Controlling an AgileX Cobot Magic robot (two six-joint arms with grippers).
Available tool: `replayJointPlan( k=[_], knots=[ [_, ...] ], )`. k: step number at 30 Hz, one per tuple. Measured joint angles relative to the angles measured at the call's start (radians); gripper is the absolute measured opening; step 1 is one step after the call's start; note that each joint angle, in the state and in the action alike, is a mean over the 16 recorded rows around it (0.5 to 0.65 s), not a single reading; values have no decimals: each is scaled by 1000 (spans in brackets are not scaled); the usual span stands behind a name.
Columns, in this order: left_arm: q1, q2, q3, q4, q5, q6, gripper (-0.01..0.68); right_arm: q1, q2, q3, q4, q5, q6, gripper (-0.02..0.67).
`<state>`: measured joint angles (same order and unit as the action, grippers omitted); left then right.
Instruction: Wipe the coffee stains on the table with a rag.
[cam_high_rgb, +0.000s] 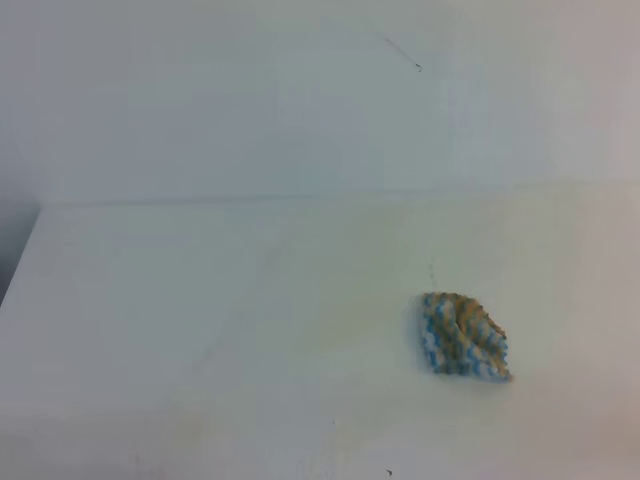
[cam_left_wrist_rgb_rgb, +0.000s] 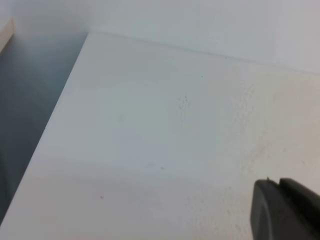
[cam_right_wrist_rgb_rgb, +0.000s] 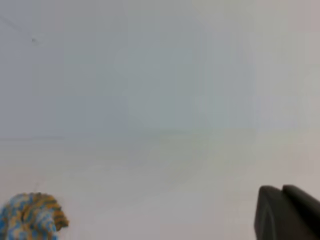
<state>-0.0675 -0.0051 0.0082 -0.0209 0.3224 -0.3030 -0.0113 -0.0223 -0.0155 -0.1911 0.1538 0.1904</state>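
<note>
The rag (cam_high_rgb: 463, 335), a crumpled cloth with blue, white and tan-orange stripes, lies on the white table (cam_high_rgb: 230, 310) right of centre. It also shows at the lower left corner of the right wrist view (cam_right_wrist_rgb_rgb: 31, 217). No amber coffee stain shows in any view. Neither gripper appears in the exterior high view. Both black fingertips (cam_left_wrist_rgb_rgb: 285, 212) of the left gripper and both black fingertips (cam_right_wrist_rgb_rgb: 287, 215) of the right gripper show, each pair above bare table and well apart from the rag. Nothing shows in either gripper.
The pale wall (cam_high_rgb: 300, 100) rises behind the table's far edge. The table's left edge (cam_left_wrist_rgb_rgb: 47, 130) drops off to a dark gap. A few tiny dark specks (cam_high_rgb: 389, 472) dot the tabletop.
</note>
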Motion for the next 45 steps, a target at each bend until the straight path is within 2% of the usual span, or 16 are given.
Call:
replayJointPlan(
  k=[15, 45],
  knots=[
    [0, 3, -5, 0, 2, 0, -1, 3, -8, 47, 10, 147, -3, -4],
    [0, -2, 3, 0, -1, 0, -1, 3, -7, 48, 39, 133, -98, -4]
  ],
)
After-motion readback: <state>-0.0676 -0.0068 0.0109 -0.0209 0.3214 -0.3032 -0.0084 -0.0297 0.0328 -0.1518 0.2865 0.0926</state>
